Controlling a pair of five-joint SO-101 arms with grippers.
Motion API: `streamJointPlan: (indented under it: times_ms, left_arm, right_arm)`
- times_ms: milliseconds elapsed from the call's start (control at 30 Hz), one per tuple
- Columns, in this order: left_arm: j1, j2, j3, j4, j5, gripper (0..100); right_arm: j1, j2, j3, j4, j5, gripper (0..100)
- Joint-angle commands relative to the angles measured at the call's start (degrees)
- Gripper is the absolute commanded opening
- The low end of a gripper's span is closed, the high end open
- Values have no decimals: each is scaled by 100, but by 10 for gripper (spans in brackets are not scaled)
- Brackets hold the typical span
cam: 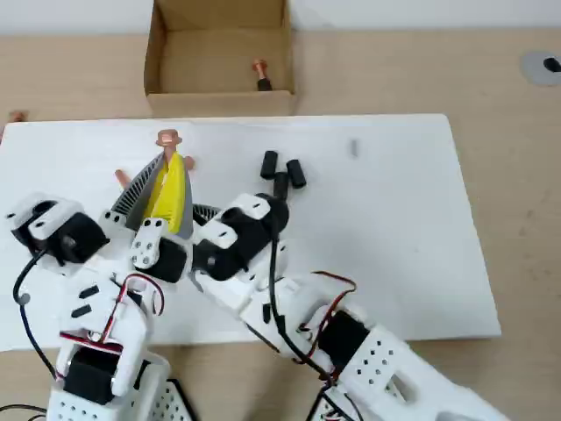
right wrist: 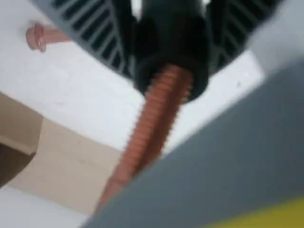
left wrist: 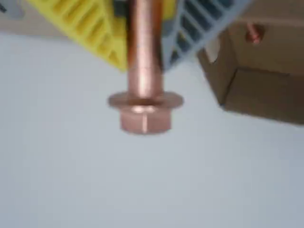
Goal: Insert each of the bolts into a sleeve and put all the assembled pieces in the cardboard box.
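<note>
Copper bolt in left jaws, head far; its threaded end enters the black sleeve gripped by right jaws.

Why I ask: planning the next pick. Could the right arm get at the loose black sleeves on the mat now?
Probably not yet. The loose sleeves lie uncovered beside that arm, but the right gripper has its jaws shut on another sleeve with a bolt in it.

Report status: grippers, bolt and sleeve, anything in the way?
Left gripper shut on bolt. Right gripper shut on sleeve, bolt's thread in its mouth. One assembled piece in box. Loose sleeves nearby, not blocking.
</note>
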Motion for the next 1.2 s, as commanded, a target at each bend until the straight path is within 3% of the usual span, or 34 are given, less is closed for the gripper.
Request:
streamJointPlan:
  times_ms: [0, 433, 667, 1167]
  left_arm:
    - [35, -57, -123, 325, -255, 8]
    - [88, -57, -1468, 1987, -862, 8]
    - [97, -48, -1503, 2004, -905, 8]
    - [44, -57, -1477, 1996, -1785, 8]
  right_arm:
    - [303, -136, -48, -114, -44, 10]
    - [936, -127, -92, -114, -369, 10]
    - [910, -127, -57, -105, -378, 10]
    - [462, -180, -92, 255, -343, 10]
